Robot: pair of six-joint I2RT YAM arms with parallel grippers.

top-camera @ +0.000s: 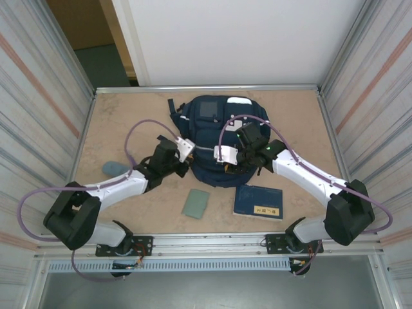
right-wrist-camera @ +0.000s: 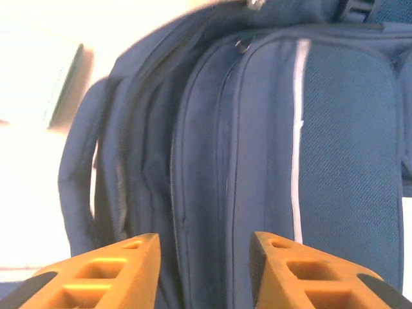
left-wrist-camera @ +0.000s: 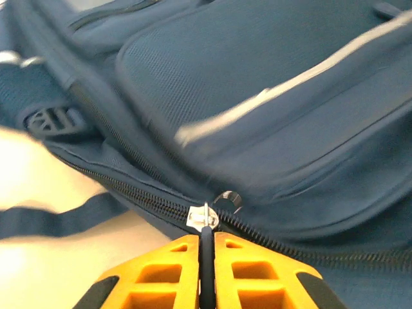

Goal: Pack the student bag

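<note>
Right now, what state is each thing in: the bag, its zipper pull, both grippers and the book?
student bag: lying front up on the table, zip looks closed.
left gripper: shut on the zipper pull.
zipper pull: pinched between the left gripper's fingers.
right gripper: open over the bag, holding nothing.
blue book: closed, flat on the table beside the bag.

- left arm [top-camera: 122, 185]: white tube links, bulky black joint housings, black base bracket
- right arm [top-camera: 302, 170]: same build; small green light [top-camera: 267, 147] behind jaws
- purple cable [top-camera: 58, 188] loops along each arm
- white camera block [top-camera: 225, 154] just behind jaws
- left gripper [left-wrist-camera: 206, 238]: fingers [left-wrist-camera: 174, 283] orange-yellow plastic, rectangular cut-outs, black outer corners
- right gripper [right-wrist-camera: 205, 239]: matching orange-yellow fingers, black outer corners
</note>
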